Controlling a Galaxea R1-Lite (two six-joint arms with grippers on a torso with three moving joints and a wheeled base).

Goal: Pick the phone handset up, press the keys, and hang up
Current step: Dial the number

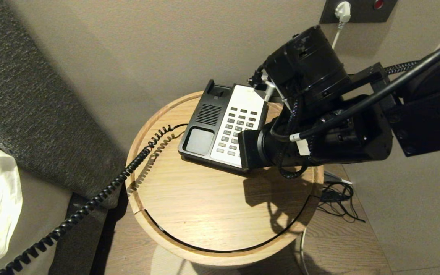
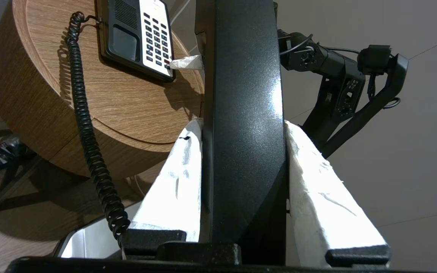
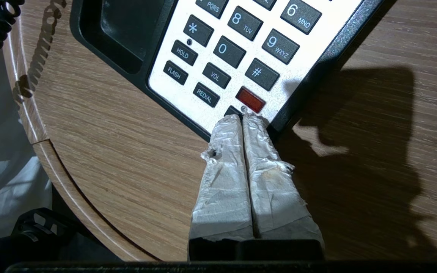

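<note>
The left jaws [image 2: 243,170] grasp the phone handset [image 2: 241,94] clear of the worktop [image 1: 204,214], freeing the keypad [image 3: 237,53]; the right jaws [image 3: 244,118], clenched together, poke its lowest keys

In the head view the black right arm covers the lower right corner of the black-and-white desk phone base [image 1: 220,130], hiding the right gripper [image 3: 243,118] and the keys beneath it. The black coiled cord [image 1: 90,202] runs off the bottom left edge, its far end unseen. In the left wrist view the long glossy black phone handset [image 2: 243,125] is cut off at the top edge. The right wrist view crops the keypad's upper rows.
</note>
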